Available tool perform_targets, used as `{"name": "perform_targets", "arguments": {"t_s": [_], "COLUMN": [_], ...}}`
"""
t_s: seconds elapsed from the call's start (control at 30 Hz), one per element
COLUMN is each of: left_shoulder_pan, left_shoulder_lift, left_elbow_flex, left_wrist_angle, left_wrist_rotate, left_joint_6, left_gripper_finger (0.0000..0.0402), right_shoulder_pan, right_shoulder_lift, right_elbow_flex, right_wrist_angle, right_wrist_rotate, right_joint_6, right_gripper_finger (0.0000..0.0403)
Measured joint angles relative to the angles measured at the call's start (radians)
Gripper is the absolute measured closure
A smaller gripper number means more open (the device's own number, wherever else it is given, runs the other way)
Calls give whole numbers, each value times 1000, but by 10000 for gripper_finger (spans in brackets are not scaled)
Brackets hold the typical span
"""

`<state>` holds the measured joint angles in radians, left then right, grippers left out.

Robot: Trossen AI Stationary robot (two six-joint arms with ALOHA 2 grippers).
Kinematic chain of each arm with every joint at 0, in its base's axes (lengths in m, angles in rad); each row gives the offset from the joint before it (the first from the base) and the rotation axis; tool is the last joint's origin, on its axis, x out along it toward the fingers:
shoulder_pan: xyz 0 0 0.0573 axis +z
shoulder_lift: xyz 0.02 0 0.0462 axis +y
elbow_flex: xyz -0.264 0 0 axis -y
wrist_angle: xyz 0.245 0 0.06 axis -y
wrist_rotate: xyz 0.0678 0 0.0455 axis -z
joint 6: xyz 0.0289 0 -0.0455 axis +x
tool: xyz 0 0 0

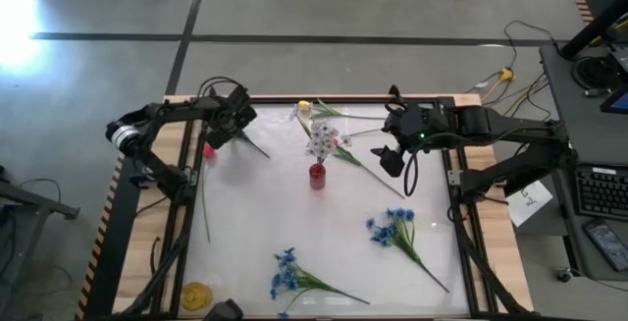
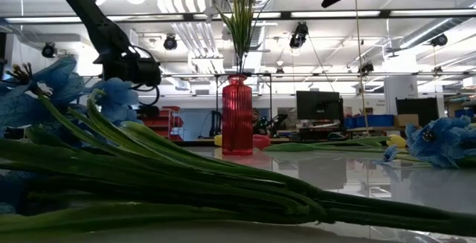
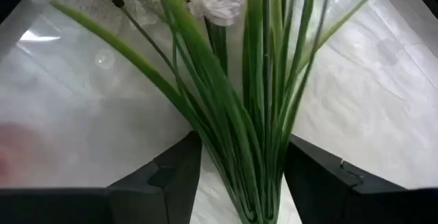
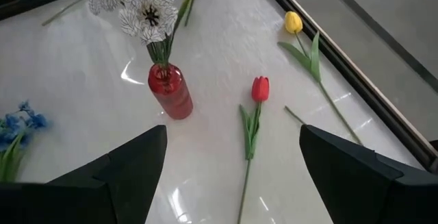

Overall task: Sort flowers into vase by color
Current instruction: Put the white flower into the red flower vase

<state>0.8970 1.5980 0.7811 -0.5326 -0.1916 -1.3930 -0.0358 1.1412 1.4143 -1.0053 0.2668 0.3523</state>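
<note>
Vases (image 1: 317,176), two; red tulips (image 4: 260,88), two; yellow tulip (image 4: 293,22), one; blue sprays (image 1: 392,228) (image 1: 286,270), two; left end effector (image 3: 241,155) and right end effector (image 1: 391,160) released.

Glossy white tabletop (image 4: 226,39), mirror-smooth, edged in pale raw wood (image 1: 186,154). Ribbed, shiny translucent red glass vase (image 4: 170,91). Matt, cloth-like veined white petals (image 4: 146,10). Smooth plastic-looking green stems (image 3: 256,114). Matt black gripper fingers (image 4: 123,176).

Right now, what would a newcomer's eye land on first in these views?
The red vase at the table's middle, upright with a white blossom spray in it. Two blue flower bunches lie on the near half of the white table, and a red tulip and a yellow tulip lie beyond the vase. The left gripper straddles green stems at the far left; the right gripper hovers open right of the vase.
</note>
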Motion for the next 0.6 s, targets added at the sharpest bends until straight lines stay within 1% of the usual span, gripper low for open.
{"name": "perform_targets", "arguments": {"t_s": [0.13, 0.2, 0.27, 0.33, 0.4, 0.47, 0.5, 0.6], "left_shoulder_pan": [0, 0, 3, 10, 11, 7, 1, -25], "left_shoulder_lift": [19, 26, 33, 40, 39, 28, 17, -33], "left_elbow_flex": [17, 31, 38, 58, 60, 60, 60, 60], "left_wrist_angle": [-5, 52, 83, 55, 43, 45, 51, 74], "left_wrist_rotate": [-2, -14, -6, 23, 27, 34, 40, 56], "left_joint_6": [18, 79, 220, 250, 258, 299, 329, 426], "left_gripper_finger": [236, 256, 283, 313, 347, 381, 390, 392], "right_shoulder_pan": [-1, -1, -1, -1, -1, 0, 2, 12], "right_shoulder_lift": [0, 0, 0, 0, 0, -1, -1, -3], "right_elbow_flex": [-2, -2, -2, -2, -2, -2, -2, -1], "right_wrist_angle": [1, 2, 5, 14, 20, 20, 20, 21], "right_wrist_rotate": [11, 16, 20, 20, 20, 20, 21, 21], "right_joint_6": [1, 0, -5, -12, -12, -13, -12, -13], "right_gripper_finger": [78, 78, 78, 78, 78, 78, 78, 78]}}
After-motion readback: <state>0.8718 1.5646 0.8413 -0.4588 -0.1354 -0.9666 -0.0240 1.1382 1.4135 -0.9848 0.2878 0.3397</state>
